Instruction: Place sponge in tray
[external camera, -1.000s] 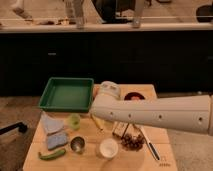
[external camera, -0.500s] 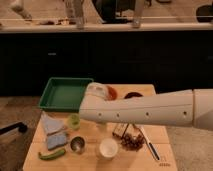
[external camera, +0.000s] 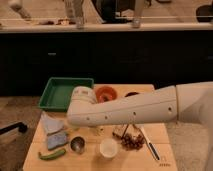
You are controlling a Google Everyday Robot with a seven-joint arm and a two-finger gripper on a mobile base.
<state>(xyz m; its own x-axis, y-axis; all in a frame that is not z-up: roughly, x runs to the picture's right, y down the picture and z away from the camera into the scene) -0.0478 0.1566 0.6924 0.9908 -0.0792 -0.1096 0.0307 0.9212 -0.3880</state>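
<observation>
The green tray (external camera: 60, 93) stands at the table's back left with nothing in it. A blue-grey block that looks like the sponge (external camera: 56, 140) lies on the table in front of the tray, next to a pale crumpled bag (external camera: 50, 123). My white arm (external camera: 125, 109) reaches in from the right and ends over the tray's front right corner. The gripper is hidden behind the arm's end, above the table just right of the bag. A small yellow-green thing that lay there earlier is also hidden by the arm.
On the wooden table (external camera: 35, 162) are a green pepper (external camera: 51, 154), a metal cup (external camera: 77, 144), a white cup (external camera: 108, 147), an orange bowl (external camera: 106, 93), a dark snack pile (external camera: 131, 140) and a utensil (external camera: 150, 147). A dark counter runs behind.
My arm has swung left across the table, and its end now covers the tray's front right corner and the small yellow-green thing. The objects on the table have not moved.
</observation>
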